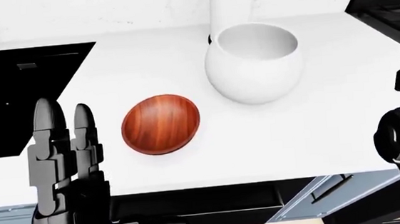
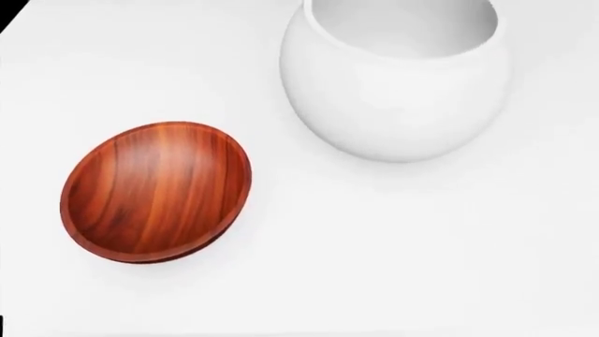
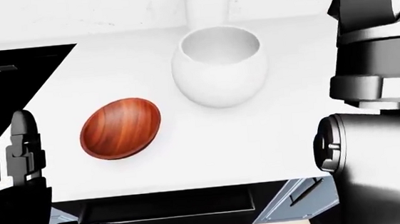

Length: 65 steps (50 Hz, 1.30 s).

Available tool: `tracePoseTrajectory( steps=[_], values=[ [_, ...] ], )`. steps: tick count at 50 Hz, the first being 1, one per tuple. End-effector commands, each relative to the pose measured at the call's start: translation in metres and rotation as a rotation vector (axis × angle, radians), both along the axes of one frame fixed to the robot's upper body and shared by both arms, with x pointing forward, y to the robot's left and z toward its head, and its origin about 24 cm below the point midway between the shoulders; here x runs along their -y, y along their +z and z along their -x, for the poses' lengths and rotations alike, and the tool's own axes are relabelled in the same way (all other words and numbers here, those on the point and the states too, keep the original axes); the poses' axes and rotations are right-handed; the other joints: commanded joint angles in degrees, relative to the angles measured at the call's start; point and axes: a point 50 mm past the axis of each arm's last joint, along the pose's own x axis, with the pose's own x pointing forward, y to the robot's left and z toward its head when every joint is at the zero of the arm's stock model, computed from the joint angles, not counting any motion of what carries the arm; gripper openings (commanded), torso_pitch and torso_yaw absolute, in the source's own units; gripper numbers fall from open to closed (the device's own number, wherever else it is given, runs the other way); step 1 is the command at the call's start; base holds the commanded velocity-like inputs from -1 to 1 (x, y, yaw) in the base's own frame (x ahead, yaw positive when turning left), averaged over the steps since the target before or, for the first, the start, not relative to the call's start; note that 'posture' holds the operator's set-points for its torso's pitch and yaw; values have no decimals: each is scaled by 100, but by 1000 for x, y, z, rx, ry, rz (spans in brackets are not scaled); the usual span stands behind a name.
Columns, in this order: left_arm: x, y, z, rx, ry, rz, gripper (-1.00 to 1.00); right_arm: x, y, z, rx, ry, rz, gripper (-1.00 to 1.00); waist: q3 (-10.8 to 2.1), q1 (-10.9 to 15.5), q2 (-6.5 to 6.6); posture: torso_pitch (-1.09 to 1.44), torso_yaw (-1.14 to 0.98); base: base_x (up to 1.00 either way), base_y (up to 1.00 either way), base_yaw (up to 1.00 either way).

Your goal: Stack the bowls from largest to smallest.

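Shallow reddish-brown wooden bowl (image 2: 155, 191) sits flat on white worktop (image 2: 421, 246), left of round white ceramic bowl (image 2: 398, 74) | left robot hand (image 1: 63, 149) fingers extended, empty; right hand's state cannot be told | risk: bowl skids when grasped.

A simulated kitchen: white counter (image 1: 316, 135), black cooktop (image 1: 20, 99) at left, drawers (image 1: 321, 193) below.

Bright, even simulator light washed the white counter (image 2: 421, 246) almost featureless. Soft, faint shadows pooled just beneath the white bowl (image 2: 393, 77) and wooden bowl (image 2: 154, 189). Edges rendered slightly soft, with no glare.
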Motion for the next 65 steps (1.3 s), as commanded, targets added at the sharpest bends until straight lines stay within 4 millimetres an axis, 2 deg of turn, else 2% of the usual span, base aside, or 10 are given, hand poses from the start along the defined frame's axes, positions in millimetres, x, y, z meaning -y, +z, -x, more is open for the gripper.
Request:
tracePoseTrajectory(
  steps=[1,7,15,28,36,45,65],
  values=[
    [1,9,6,64,-1,-6,100,-8,28,18,118,13,32,-100,-139,-2,-30,0,0,0,0,0],
    [1,9,6,63,-3,-6,100,-24,32,25,127,79,34,-100,-117,3,-32,0,0,0,0,0],
    [1,8,6,62,-4,-6,100,-56,34,41,128,200,56,-100,-103,-12,-11,0,0,0,0,0],
    [2,8,6,63,-4,-7,100,-88,27,68,147,306,117,-100,-102,-37,31,0,0,0,0,0],
    [2,8,6,63,-6,-8,100,-91,16,74,145,321,125,-100,-114,-51,45,0,0,0,0,0],
    [2,8,6,61,-5,-8,100,-108,9,82,139,369,155,-100,-122,-71,81,0,0,0,0,0],
    [2,7,5,60,-5,-9,100,-117,-1,89,108,430,262,-100,-141,-81,83,0,0,0,0,0]
  ],
)
